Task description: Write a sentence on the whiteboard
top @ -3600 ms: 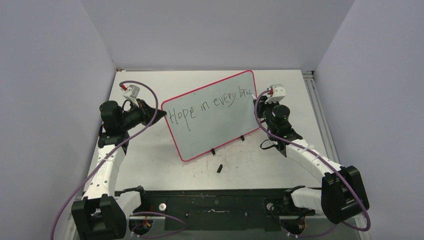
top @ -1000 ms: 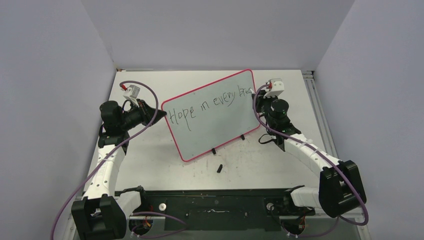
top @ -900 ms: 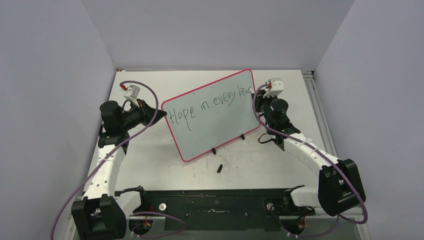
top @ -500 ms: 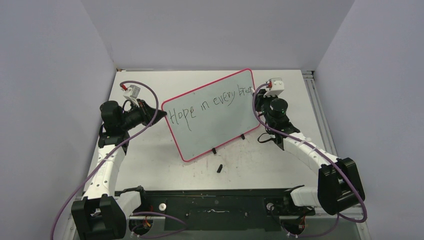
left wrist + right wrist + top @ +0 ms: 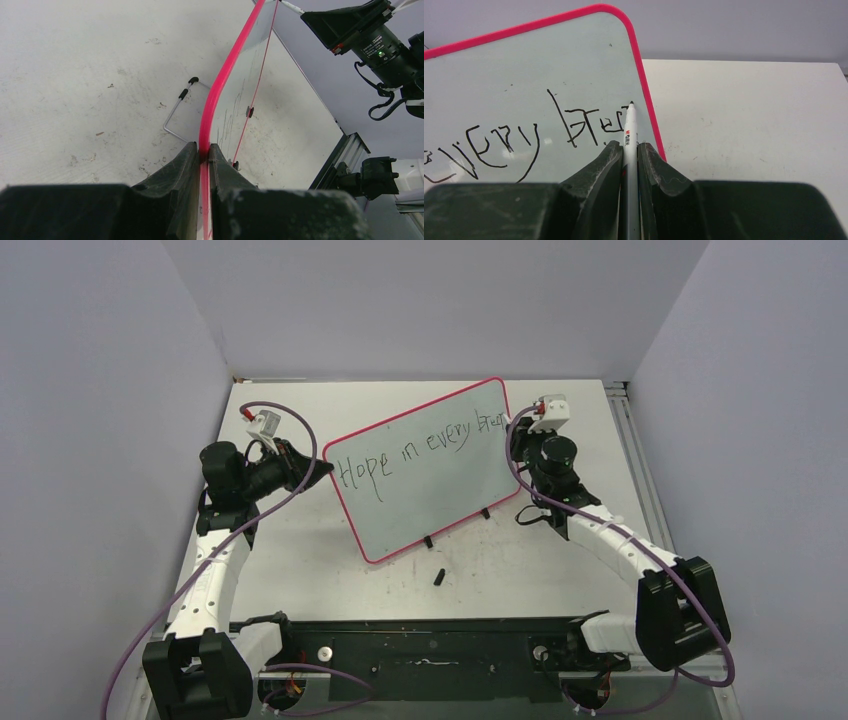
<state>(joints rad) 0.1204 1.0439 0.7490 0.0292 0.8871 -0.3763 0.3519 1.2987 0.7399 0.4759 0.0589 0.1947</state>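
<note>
A pale, scuffed table (image 5: 300, 550) sits inside a booth of plain lilac-grey walls. At the left of the overhead view, the left gripper (image 5: 318, 468) is pinched tight on the left edge of the whiteboard (image 5: 430, 510). Its wrist view shows one finger on each face of the red-pink rim. A bent wire leg (image 5: 172, 117) with black tips lies on the table behind the board.

The board stands tilted across the middle of the table on small black feet. The sentence (image 5: 420, 450) runs along its upper part. "Hope in every" is readable, and the unfinished last word crowds the upper right corner.

Below the board, near the lower centre of the frame, lies a small black piece (image 5: 438, 576), possibly a pen cap. At the right, the right gripper (image 5: 515, 430) is closed firmly round a slim white pen (image 5: 629, 130). The tip pokes out past the fingers, just right of the last letter and just beside the rim. Whether it touches the surface cannot be told.

The board looks thin, stiff and light, with a glossy face that would give fingers little purchase. It would likely rock or swing under pen pressure, so the rim at a side edge, clear of the lettering, seems the best place to hold it. Wet ink would smear if brushed. The smooth pen barrel could twist or slide, so a grip near the tip seems best
</note>
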